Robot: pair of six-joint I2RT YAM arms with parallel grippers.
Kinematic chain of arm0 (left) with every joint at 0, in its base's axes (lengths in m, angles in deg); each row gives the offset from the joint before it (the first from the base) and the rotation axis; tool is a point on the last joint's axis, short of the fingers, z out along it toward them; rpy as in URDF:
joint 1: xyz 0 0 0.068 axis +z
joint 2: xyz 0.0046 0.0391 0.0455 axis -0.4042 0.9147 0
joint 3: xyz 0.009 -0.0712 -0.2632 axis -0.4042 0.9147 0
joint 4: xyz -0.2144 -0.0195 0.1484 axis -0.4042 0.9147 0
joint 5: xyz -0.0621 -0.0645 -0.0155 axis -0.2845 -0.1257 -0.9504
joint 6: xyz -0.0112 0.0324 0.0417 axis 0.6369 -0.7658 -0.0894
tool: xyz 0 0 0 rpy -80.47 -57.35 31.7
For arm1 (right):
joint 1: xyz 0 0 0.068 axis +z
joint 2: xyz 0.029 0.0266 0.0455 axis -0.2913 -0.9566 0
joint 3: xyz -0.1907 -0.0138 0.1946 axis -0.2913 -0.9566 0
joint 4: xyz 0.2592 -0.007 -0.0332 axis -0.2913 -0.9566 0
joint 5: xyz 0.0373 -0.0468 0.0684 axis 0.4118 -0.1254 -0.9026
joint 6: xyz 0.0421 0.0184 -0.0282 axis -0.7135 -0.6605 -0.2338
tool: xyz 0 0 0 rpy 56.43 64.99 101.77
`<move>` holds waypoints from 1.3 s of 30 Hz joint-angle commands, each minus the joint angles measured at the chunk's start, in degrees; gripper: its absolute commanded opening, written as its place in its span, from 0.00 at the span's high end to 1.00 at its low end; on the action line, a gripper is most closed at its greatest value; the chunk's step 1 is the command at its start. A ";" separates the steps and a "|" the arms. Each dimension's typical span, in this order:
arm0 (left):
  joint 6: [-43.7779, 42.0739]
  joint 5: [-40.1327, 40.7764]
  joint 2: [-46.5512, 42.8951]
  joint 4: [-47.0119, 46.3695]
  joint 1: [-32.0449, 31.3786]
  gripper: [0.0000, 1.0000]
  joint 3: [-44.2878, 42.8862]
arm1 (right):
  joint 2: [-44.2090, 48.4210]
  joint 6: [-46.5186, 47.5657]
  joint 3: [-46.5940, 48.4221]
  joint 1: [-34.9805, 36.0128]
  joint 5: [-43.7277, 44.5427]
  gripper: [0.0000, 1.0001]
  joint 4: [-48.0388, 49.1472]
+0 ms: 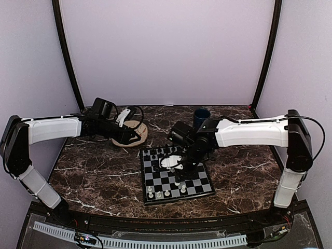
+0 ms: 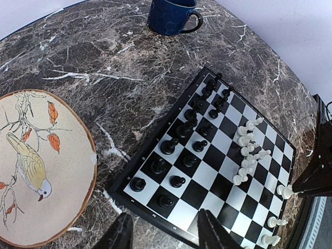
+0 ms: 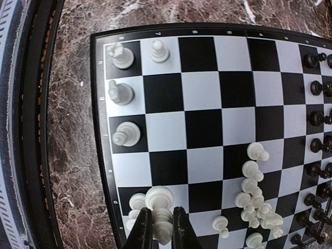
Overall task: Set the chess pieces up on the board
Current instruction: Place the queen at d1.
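The board [image 1: 161,182] lies at the table's centre front; it also shows in the left wrist view [image 2: 210,181] and the right wrist view [image 3: 202,98]. Black pieces [image 2: 179,150] stand in two rows along its far side. White pieces [image 3: 254,197] lie in a loose cluster mid-board, and a few white ones [image 3: 122,93] stand along the near edge. My right gripper [image 3: 161,233] is shut on a white piece [image 3: 165,220] just above the board's near edge. My left gripper [image 2: 163,233] is open and empty, hovering between the plate and the board's corner.
A round beige plate with a bird picture [image 2: 31,166] lies left of the board, under my left arm [image 1: 52,128]. A dark blue cup [image 2: 168,15] stands behind the board. The table's front edge [image 3: 36,129] runs close to the board.
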 commanded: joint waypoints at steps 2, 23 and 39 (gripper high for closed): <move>-0.74 -0.01 -1.56 0.79 -0.09 0.55 -0.26 | -0.31 0.97 1.09 1.84 -0.82 0.96 -0.85; -0.93 0.20 -1.59 0.89 -0.10 0.55 -0.28 | -4.18 1.00 1.98 3.86 -3.36 0.94 -1.08; -0.93 0.25 -1.41 1.03 -0.03 0.55 -0.37 | -5.25 0.75 1.42 4.04 -2.27 0.91 -0.26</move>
